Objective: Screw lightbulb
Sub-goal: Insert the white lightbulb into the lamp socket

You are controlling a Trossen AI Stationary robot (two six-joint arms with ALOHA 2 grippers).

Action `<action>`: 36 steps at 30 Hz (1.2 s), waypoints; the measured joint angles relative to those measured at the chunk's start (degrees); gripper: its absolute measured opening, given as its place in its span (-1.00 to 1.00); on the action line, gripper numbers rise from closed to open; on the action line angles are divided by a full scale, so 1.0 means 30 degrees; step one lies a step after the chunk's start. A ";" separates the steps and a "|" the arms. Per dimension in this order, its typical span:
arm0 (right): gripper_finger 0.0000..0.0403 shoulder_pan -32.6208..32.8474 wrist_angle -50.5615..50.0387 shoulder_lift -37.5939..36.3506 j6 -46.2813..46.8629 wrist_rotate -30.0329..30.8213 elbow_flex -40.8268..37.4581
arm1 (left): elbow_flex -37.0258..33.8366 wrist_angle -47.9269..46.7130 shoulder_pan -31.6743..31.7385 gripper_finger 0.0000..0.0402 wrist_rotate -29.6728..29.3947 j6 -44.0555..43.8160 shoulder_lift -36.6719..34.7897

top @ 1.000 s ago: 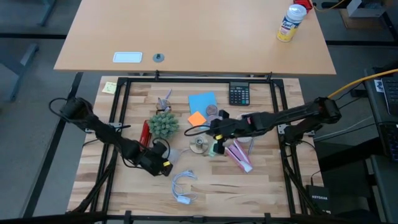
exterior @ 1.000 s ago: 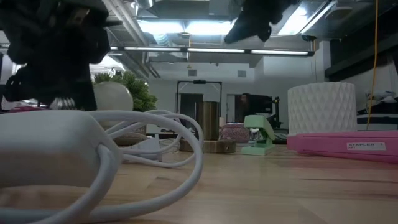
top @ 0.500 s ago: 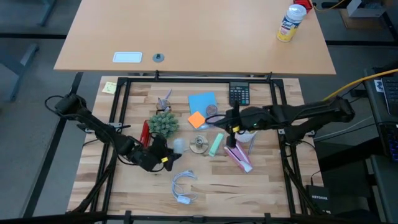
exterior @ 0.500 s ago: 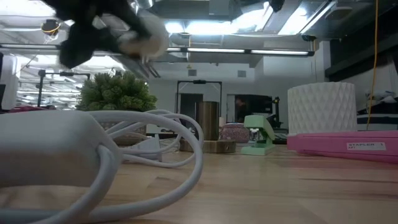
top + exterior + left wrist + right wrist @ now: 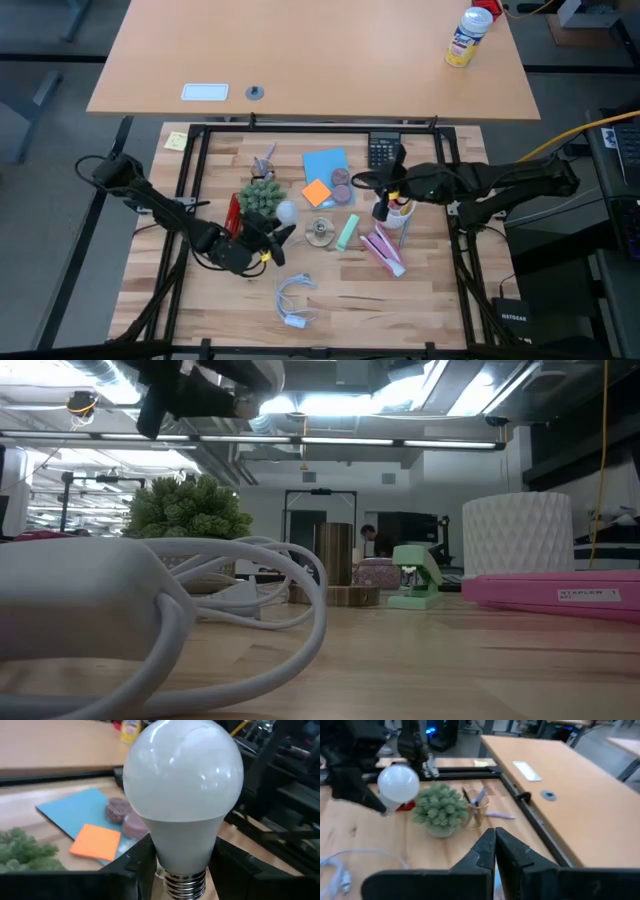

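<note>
Lightbulb [image 5: 182, 795]: light, smooth, fragile glass. Left hand [image 5: 262, 238] clamps its neck above the threads; right hand [image 5: 383, 192] shut, empty.

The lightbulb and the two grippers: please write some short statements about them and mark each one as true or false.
1. The left gripper holds the lightbulb near its metal base. True.
2. The lightbulb lies on the table. False: it is held up in the air, beside the small green plant.
3. The right gripper is shut and holds nothing. True.
4. The right gripper holds the white cord. False: the cord lies on the table by itself, at the near edge.
5. The lightbulb is already screwed into a socket. False: its screw base is bare between the left gripper's fingers.
</note>
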 joint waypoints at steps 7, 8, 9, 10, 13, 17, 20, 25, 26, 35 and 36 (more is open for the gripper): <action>-0.92 0.0000 0.0415 -0.1321 -0.1526 0.0530 0.0000 | 0.0000 0.2085 0.0823 -0.28 -0.1175 0.1016 0.1508; -0.92 0.0000 0.0436 -0.1654 -0.1642 0.0536 0.0002 | 0.0000 0.2330 0.0984 -0.27 -0.1177 0.1212 0.1656; -0.92 -0.0003 0.0462 -0.2030 -0.1901 0.0538 0.0015 | -0.0003 0.2624 0.1157 -0.27 -0.1169 0.1376 0.1771; -0.92 -0.0010 0.0273 -0.2454 -0.2010 0.0533 0.0012 | -0.0001 0.2815 0.1301 -0.27 -0.1168 0.1724 0.1858; -0.92 -0.0036 0.0311 -0.3479 -0.1962 0.0709 -0.0534 | -0.0007 0.3554 0.1758 -0.28 -0.1124 0.2443 0.2313; -0.92 -0.0036 0.1063 -0.4432 -0.1153 0.1222 -0.3234 | -0.0007 0.5674 0.2265 -0.29 -0.1042 0.4122 0.3383; -0.92 -0.0044 0.3677 -0.4712 -0.0322 0.1335 -0.6183 | -0.0007 0.7890 0.2607 -0.28 -0.0820 0.5336 0.4514; -0.92 -0.0036 1.2166 -0.4384 0.0130 0.0761 -1.1071 | -0.0015 1.2373 0.3306 -0.30 0.0993 0.7658 0.6771; -0.92 -0.0041 1.4117 -0.4112 0.0173 0.0401 -1.1931 | -0.0015 1.3474 0.3438 -0.30 0.1511 0.7938 0.7260; -0.92 -0.0036 2.3582 -0.0324 0.2300 -0.0506 -1.5030 | -0.0007 1.8554 0.4529 -0.30 0.6079 1.0194 0.9801; -0.92 -0.0036 2.3920 0.0257 0.2602 -0.0513 -1.5013 | -0.0007 1.8515 0.4613 -0.30 0.6308 1.0094 0.9925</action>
